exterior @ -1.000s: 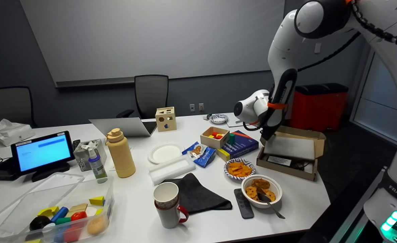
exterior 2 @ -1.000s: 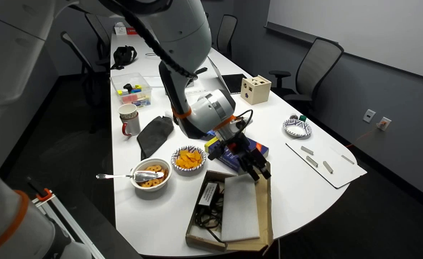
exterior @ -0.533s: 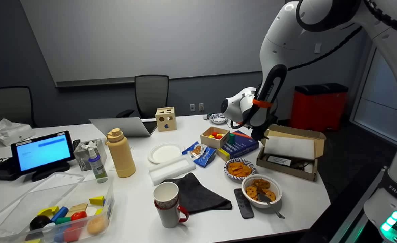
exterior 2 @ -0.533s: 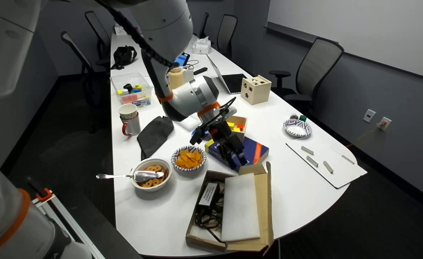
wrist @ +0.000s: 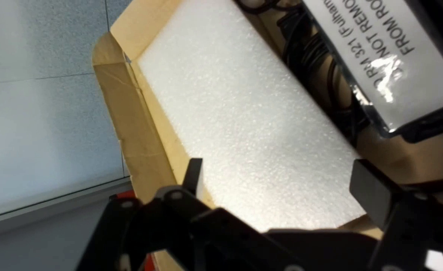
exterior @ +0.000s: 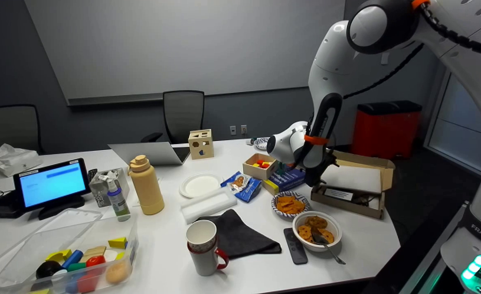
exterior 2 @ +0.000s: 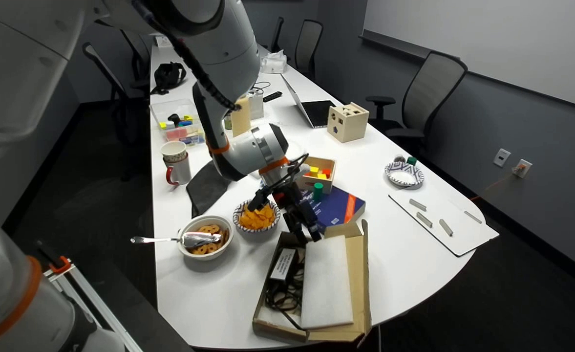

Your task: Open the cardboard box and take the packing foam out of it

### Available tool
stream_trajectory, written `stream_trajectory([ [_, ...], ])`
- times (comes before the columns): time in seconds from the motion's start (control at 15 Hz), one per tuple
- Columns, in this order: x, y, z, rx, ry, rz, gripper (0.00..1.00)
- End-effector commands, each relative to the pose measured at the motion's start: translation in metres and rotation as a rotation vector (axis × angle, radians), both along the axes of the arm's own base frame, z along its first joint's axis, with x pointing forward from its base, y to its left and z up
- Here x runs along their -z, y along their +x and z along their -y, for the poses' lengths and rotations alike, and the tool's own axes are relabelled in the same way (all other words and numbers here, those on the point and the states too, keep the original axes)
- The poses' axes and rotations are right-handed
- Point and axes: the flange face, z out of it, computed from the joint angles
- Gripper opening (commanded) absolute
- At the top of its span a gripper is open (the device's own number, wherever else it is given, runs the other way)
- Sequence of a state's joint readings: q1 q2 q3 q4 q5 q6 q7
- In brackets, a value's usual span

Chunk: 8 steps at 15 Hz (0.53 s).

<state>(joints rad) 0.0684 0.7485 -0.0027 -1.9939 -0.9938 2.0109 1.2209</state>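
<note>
In the wrist view, ahead of my fingers (wrist: pixel 373 192), the white label (wrist: pixel 387 56) on a black block (wrist: pixel 432 123) reads "RM 321 (Fulham", "O NOT REMO", "FROM ROO", partly glared and cut off. In an exterior view, "Intelligence" shows, small, on the blue book (exterior: pixel 290 181) near them; "FRANKA" marks my base (exterior: pixel 475 249), well apart.

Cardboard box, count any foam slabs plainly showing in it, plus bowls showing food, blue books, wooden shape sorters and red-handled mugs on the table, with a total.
Packing foam showing in the cardboard box: 1
Food bowls, patterned bowl and white bowl: 2
Blue book: 1
Wooden shape sorter: 1
Red-handled mug: 1
Total: 6
</note>
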Motion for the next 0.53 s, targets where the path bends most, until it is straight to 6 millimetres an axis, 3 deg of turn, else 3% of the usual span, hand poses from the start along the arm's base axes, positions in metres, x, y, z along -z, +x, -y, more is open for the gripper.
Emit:
stream_trajectory([
  [0.0,0.020,0.008,-0.001,0.005,0.028,0.041,1.00],
  [0.47,0.026,0.024,-0.006,0.002,0.044,0.061,1.00],
])
